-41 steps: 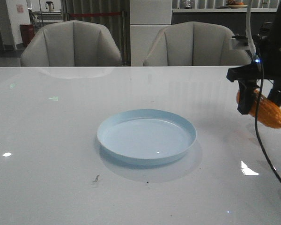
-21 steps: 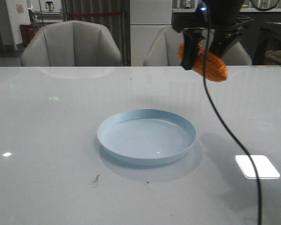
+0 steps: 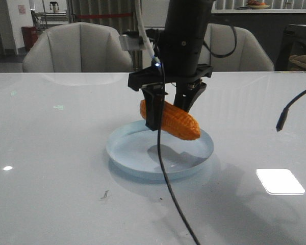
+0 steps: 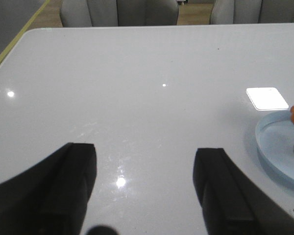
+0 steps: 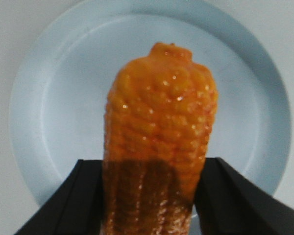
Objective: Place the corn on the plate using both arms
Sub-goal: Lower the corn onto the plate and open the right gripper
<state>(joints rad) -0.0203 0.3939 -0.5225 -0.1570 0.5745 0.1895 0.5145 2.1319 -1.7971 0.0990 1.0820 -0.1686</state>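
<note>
Corn (image 3: pixel 171 120) clamped between right fingers (image 3: pixel 154 109) above plate (image 3: pixel 123 153); left fingers (image 4: pixel 220 188) wide.

White table (image 3: pixel 51 153), two grey chairs (image 3: pixel 77 47) behind

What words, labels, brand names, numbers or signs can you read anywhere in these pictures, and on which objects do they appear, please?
None can be read.
The corn, the plate, the table and the right end effector show no print.
A small pale sign on the far wall in the front view is too small and blurred to read.
The left end effector shows only plain black fingers.
</note>
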